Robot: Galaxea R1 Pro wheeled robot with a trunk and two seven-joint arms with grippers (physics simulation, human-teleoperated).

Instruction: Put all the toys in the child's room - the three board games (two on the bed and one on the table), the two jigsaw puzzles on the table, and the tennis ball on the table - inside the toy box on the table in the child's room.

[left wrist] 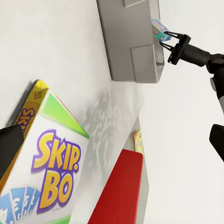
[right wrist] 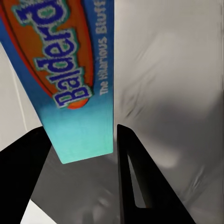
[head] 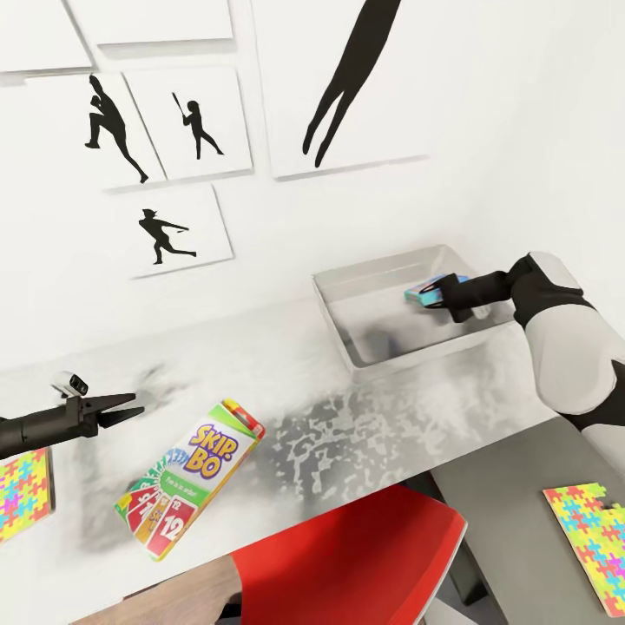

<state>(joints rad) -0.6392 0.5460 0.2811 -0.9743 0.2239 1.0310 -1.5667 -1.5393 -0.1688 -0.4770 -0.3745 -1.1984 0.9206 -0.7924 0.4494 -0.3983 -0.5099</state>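
Where posters [head: 178, 130] hang, grey table [head: 286, 373]

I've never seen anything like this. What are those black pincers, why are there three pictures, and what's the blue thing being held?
It is a simulated two-armed robot. The big picture comes from its head camera; the others from a camera at each wrist. The right gripper holds a blue board game over the grey toy box. The left gripper hangs open beside the Skip-Bo box lying on the pale table. Two mosaic jigsaw puzzles lie at the sides, with a red chair in front.
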